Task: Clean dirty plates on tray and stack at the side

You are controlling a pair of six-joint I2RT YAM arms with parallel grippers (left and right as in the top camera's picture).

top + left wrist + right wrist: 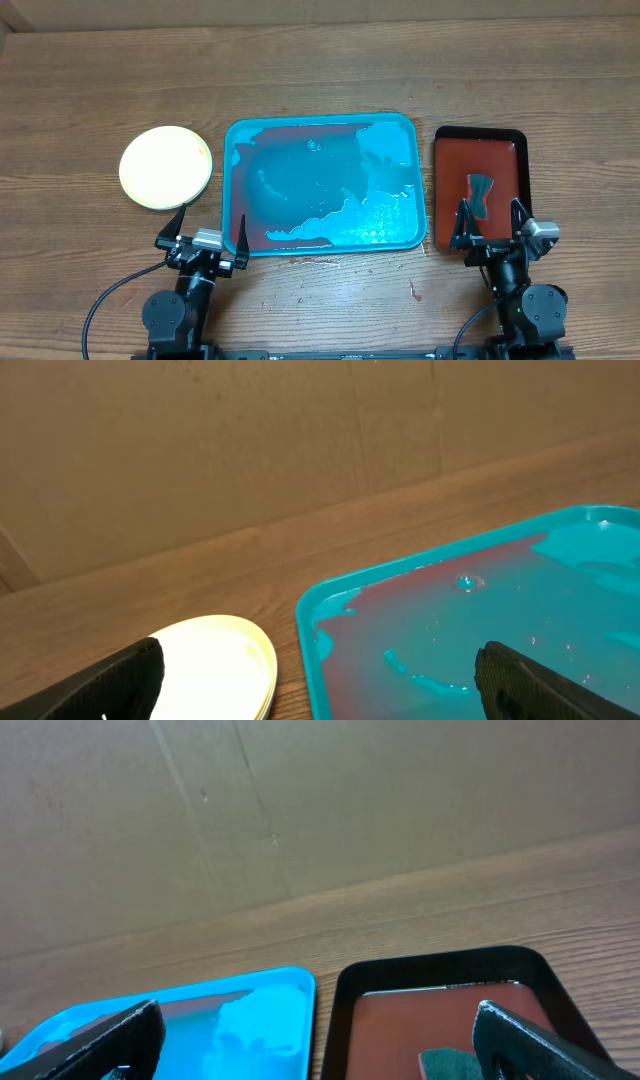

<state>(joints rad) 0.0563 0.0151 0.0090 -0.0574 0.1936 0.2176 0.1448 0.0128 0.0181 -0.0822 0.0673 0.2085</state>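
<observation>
The turquoise tray [322, 130] lies mid-table, smeared with reddish liquid and holding no plates; it also shows in the left wrist view [306, 610] and the right wrist view [300, 982]. A stack of pale cream plates [165, 167] sits on the table left of the tray, also seen in the left wrist view [215, 665]. My left gripper [203, 232] is open and empty near the tray's front left corner [320, 680]. My right gripper [491, 223] is open and empty over the front of the dark red tray [320, 1040].
A small dark red, black-rimmed tray [481, 135] lies right of the turquoise tray, with a dark grey sponge-like piece [481, 190] in it, also seen in the right wrist view [450, 1065]. A cardboard wall stands behind the table. Small red drips mark the wood [413, 290].
</observation>
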